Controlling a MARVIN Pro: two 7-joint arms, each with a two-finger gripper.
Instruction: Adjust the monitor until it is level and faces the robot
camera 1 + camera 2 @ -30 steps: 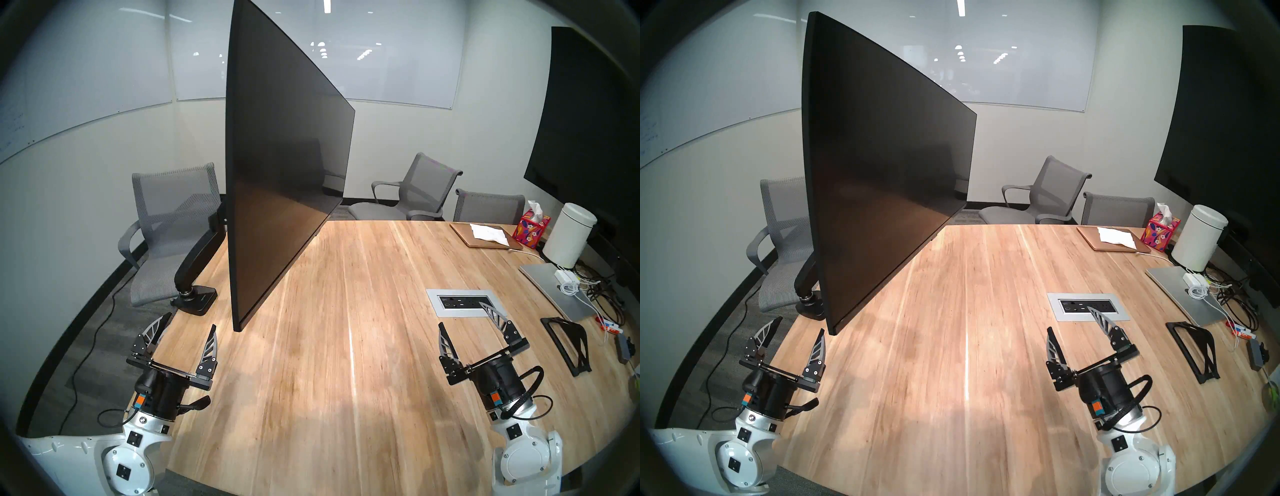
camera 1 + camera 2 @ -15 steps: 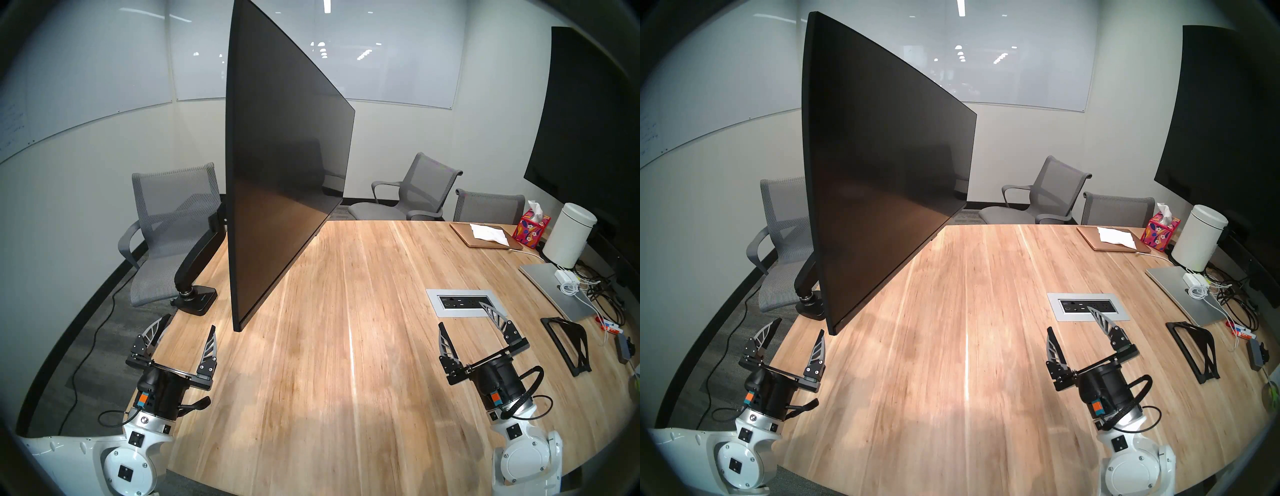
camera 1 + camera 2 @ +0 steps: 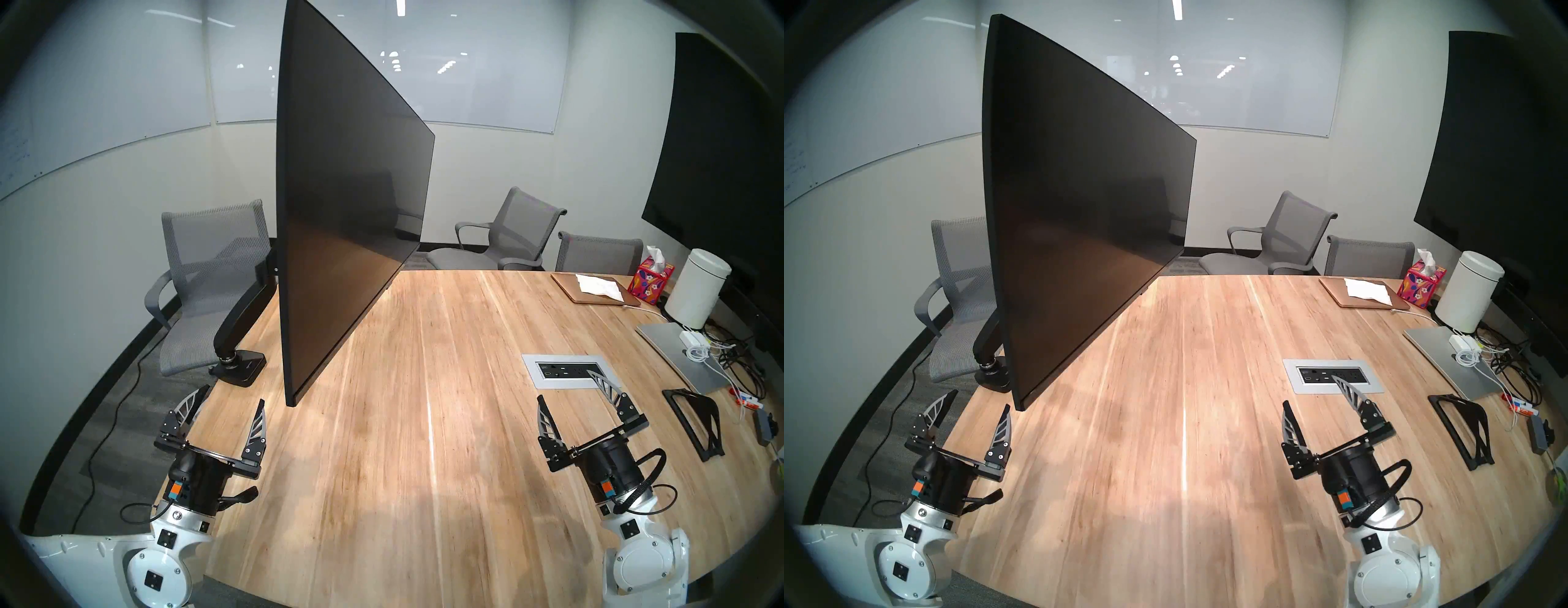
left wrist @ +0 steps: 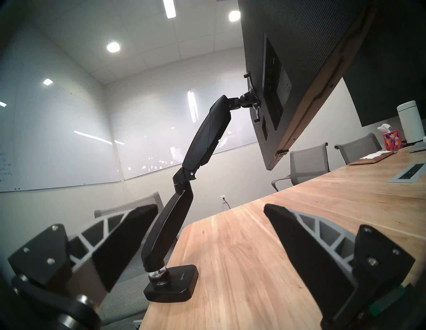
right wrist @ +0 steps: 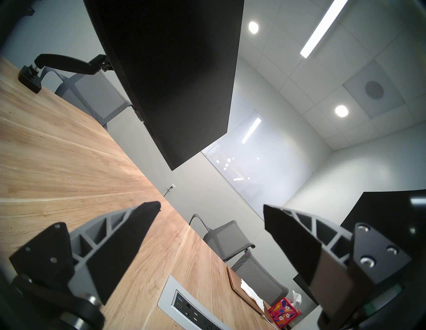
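Observation:
The monitor (image 3: 339, 204) is a wide black screen on a black articulated arm (image 3: 242, 322) clamped to the table's left edge. It is turned edge-on toward me, its screen facing my right, its near corner low over the table. The left wrist view shows the monitor's back (image 4: 288, 69) and the arm's clamp base (image 4: 171, 284). My left gripper (image 3: 232, 392) hovers open just short of the near corner, holding nothing. My right gripper (image 3: 566, 384) is open and empty over the table at the right, far from the screen (image 5: 175, 76).
A larger black screen (image 3: 721, 148) hangs on the right wall. A power outlet box (image 3: 566, 371) is set in the wooden table (image 3: 403, 424). Laptops, a white canister (image 3: 698, 293), a tissue box, cables and a black stand (image 3: 695, 424) crowd the right side. Grey chairs (image 3: 212, 280) surround the table.

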